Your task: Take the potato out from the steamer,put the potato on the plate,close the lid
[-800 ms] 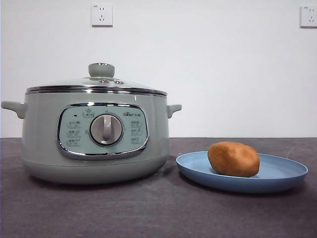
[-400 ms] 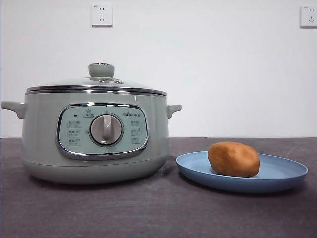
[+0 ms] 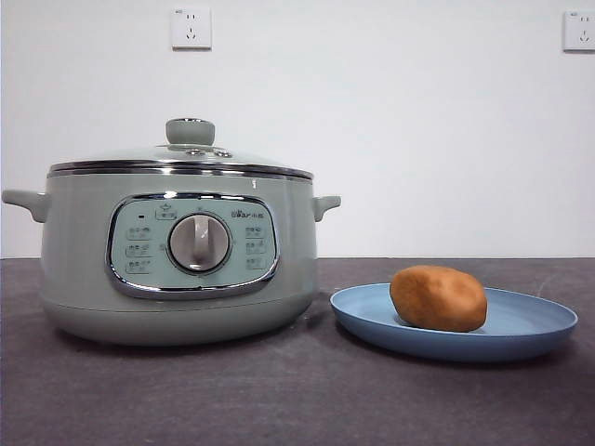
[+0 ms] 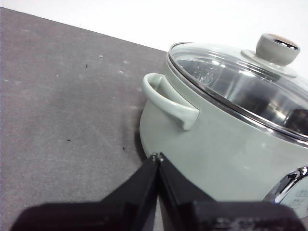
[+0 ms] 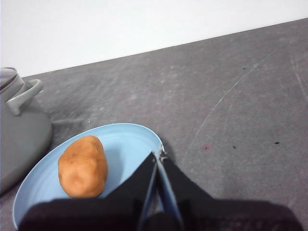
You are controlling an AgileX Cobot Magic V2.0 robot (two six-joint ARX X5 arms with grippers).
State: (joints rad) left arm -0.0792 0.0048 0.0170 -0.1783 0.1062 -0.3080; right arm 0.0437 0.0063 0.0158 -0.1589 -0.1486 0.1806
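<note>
The sage-green steamer (image 3: 177,251) stands at the left of the table with its glass lid (image 3: 181,158) seated on it; it also shows in the left wrist view (image 4: 226,144) with the lid (image 4: 245,84). The orange-brown potato (image 3: 438,298) lies on the light blue plate (image 3: 530,330) to the right of the steamer. The right wrist view shows the potato (image 5: 83,166) on the plate (image 5: 125,144). My left gripper (image 4: 157,158) is shut and empty beside the steamer's side handle. My right gripper (image 5: 159,155) is shut and empty above the plate's edge. Neither arm shows in the front view.
The dark grey table (image 3: 297,400) runs to a white wall with two power sockets (image 3: 191,28). The steamer's side handle (image 4: 171,101) sticks out near my left gripper.
</note>
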